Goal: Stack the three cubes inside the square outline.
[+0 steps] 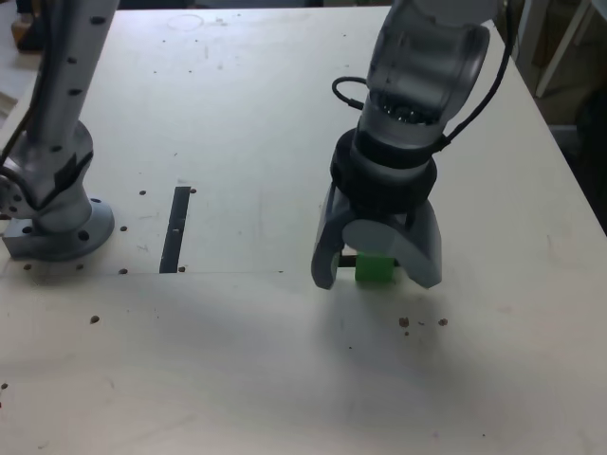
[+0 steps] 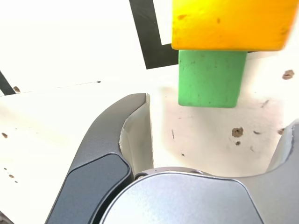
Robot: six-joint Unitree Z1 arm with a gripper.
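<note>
The exterior view shows the green cube (image 1: 376, 268) at four o'clock from the picture's centre, between the spread fingers (image 1: 377, 272); the wrist view adds a yellow-orange cube (image 2: 233, 24) on top of it, with the black outline's (image 2: 154, 49) corner at ten o'clock from the green one.

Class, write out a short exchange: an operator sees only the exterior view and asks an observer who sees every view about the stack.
Operator: I see a green cube under the gripper. Is anything on it?
Observer: Yes, the wrist view shows a yellow cube directly above the green cube.
Operator: Is the gripper clear of them?
Observer: In the wrist view, the jaws of the gripper stand apart, with neither cube between them.
</note>
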